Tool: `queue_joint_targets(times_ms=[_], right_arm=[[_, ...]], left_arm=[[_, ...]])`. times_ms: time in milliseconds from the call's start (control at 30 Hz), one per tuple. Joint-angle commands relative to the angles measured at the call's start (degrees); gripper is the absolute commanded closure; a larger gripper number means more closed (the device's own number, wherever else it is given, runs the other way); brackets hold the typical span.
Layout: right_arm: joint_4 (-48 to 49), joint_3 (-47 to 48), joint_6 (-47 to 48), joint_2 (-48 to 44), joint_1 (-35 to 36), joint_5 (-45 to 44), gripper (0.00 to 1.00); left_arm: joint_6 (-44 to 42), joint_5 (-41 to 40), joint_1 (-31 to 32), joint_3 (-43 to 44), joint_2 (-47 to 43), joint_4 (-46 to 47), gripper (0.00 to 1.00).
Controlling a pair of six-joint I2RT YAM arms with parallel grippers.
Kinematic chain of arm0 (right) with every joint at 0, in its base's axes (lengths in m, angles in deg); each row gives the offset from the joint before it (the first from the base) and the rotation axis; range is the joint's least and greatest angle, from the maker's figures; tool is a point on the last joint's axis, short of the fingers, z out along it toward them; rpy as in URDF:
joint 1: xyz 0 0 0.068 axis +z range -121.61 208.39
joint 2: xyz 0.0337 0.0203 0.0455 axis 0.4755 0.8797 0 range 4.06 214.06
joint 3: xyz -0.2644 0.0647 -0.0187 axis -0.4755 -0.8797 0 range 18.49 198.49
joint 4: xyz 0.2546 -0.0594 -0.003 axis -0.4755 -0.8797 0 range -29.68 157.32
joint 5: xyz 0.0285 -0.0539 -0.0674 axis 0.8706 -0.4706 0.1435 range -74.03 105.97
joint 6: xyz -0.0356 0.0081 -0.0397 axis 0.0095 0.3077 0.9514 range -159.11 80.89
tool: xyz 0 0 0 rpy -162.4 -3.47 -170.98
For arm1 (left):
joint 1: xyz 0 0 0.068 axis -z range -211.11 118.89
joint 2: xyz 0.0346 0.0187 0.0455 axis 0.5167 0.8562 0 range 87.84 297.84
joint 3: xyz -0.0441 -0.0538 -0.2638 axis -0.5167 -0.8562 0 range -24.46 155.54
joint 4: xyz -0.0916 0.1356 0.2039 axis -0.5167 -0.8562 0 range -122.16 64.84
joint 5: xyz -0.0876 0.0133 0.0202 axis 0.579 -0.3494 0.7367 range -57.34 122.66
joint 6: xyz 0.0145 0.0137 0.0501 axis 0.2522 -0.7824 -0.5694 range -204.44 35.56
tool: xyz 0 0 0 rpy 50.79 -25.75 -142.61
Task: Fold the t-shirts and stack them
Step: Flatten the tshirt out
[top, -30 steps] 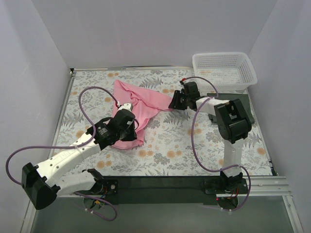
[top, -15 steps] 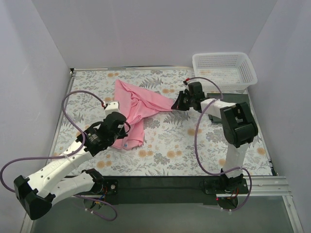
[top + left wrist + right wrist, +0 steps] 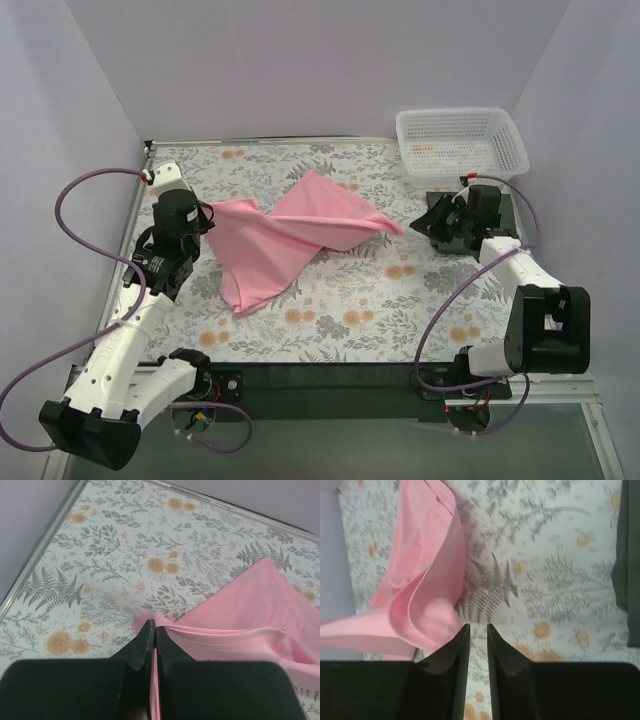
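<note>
The pink t-shirt point(image 3: 290, 235) lies twisted and stretched across the middle of the floral-clothed surface point(image 3: 350, 310). Its left end is pinched by the left gripper point(image 3: 151, 630) — jaws closed tight on the cloth. Its opposite tip points at the right gripper point(image 3: 425, 222), just beside it — jaws slightly parted, holding nothing. A white mesh basket point(image 3: 455, 112) sits at the far right corner.

The pink t-shirt point(image 3: 290, 235) lay stretched across the middle of the table point(image 3: 350, 320), barring the way from the left edge almost to the right gripper point(image 3: 421, 221). The white mesh basket point(image 3: 460, 145) filled the far right corner. The far left corner and the strip along the near edge lay open.
</note>
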Motion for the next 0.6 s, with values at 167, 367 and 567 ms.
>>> queue_joint_targets(times_ms=[167,367,567], right_arm=[[-9.32,-6.01,10.6,-6.76,2.05,-6.28,0.57],[-10.82,-1.55,19.83,-3.36,16.71,-12.69,0.43],[-13.37,-0.21,18.62,1.4,23.85,-19.39,0.46]], left_arm=[[0.07,14.22,-0.54,-4.95,-7.53,0.29,1.0],[2.01,18.72,-0.54,-9.62,-10.19,-0.32,1.0],[2.09,17.67,-0.54,-8.74,-9.57,-0.85,1.0]])
